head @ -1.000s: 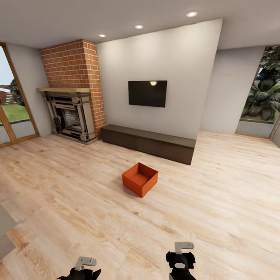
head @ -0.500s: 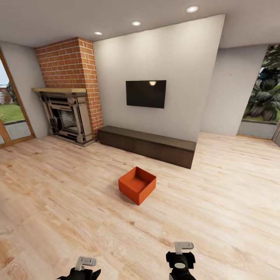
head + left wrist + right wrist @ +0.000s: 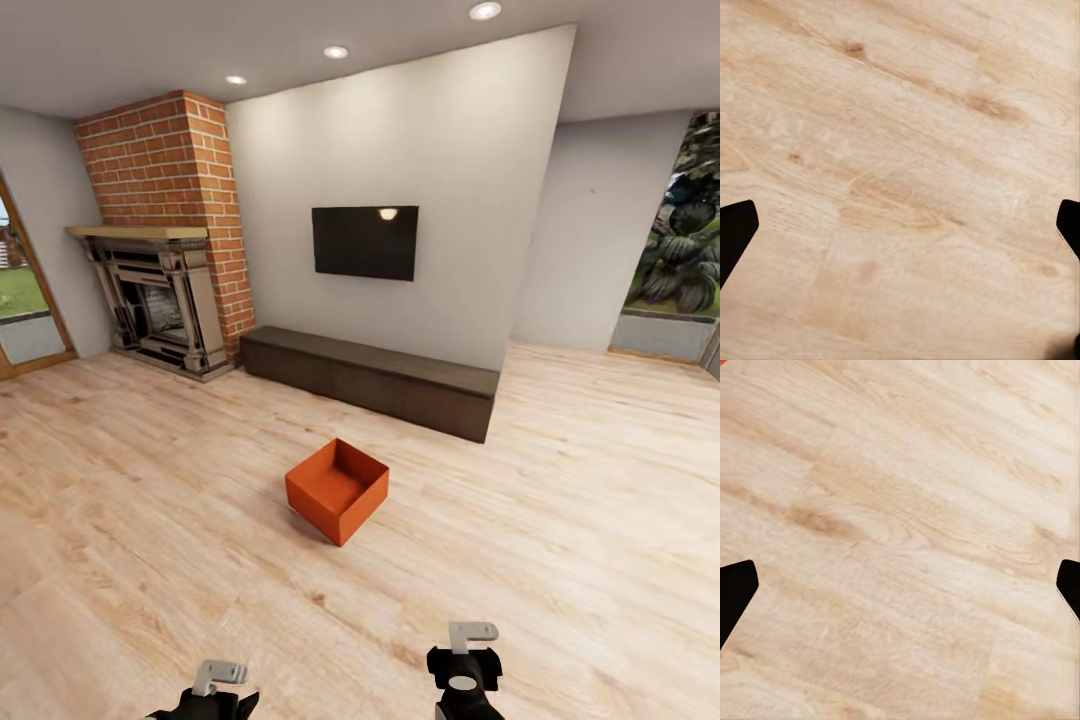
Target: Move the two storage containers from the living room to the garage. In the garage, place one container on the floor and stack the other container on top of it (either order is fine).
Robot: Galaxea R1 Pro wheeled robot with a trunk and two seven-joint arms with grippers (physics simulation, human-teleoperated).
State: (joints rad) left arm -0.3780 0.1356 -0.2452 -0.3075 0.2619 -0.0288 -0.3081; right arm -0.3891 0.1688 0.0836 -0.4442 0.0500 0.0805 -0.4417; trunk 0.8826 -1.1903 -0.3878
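Orange-red lidless storage container (image 3: 337, 490), empty | wood-plank floor (image 3: 560, 520) | both end effectors spread

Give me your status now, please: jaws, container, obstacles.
Both jaws open, empty, over wood floor. One orange container on the floor ahead, in front of the dark cabinet. Nothing between robot and it.

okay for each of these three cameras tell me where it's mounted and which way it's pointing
Head view: on the robot's head, facing forward and down across the wood-plank floor to one storage container before the low cabinet; both arms' ends show at the bottom edge.
Left wrist view: near the left claw, looking at floor planks between wide-apart fingertips.
Right wrist view: the same for the right claw.
Shared: the floor.
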